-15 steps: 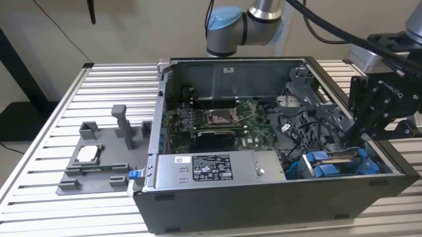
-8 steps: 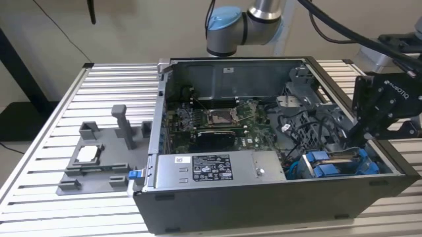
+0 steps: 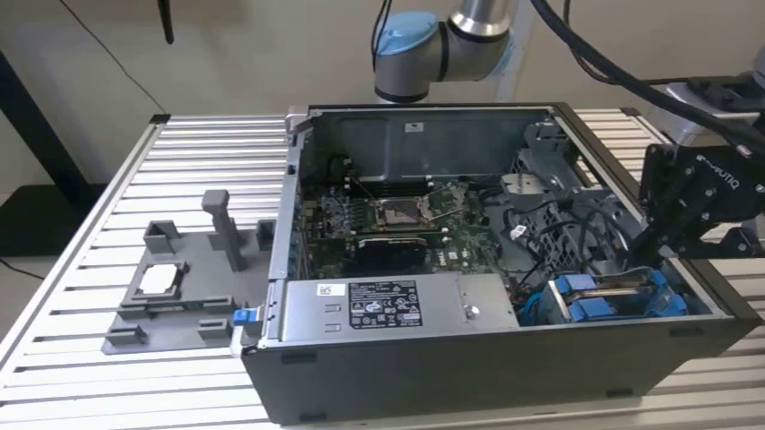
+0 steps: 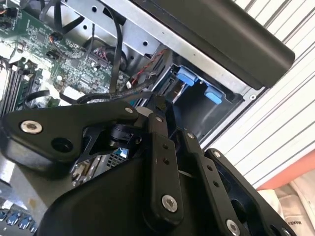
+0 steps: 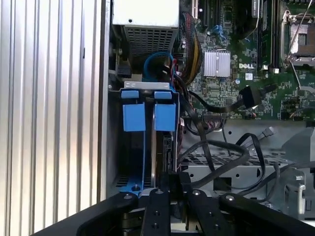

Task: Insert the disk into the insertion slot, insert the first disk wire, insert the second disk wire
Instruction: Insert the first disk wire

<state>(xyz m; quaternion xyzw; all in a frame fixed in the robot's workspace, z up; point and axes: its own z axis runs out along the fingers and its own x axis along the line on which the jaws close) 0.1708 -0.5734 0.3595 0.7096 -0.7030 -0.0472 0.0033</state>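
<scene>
One of the three steps looks done, as far as I can judge. The disk (image 5: 163, 153) stands on edge inside the insertion slot (image 5: 145, 85), low in the metal cage beside a blue rail (image 5: 139, 157) and below two blue tabs (image 5: 134, 116). Whether it is pressed fully home I cannot tell, because the pincer (image 5: 173, 180) hangs right over its near end and hides it. The pincer is nearly closed, tips slightly apart, most likely with something held between them. Whether it touches the disk is not clear.

In the exterior view the arm reaches down into the open computer case (image 3: 478, 376) at the exterior view's right, where the cage sits in the near corner. The case rests on a slatted counter (image 3: 72, 305).

Both wire steps seem undone. A black wire with a plug (image 5: 250, 97) lies loose over the green board (image 5: 278, 86), well apart from the cage. Other black wires (image 5: 221, 143) loop just beside the slot with no visible join to the disk. The disk's socket end is hidden, so this is a judgement only.
</scene>
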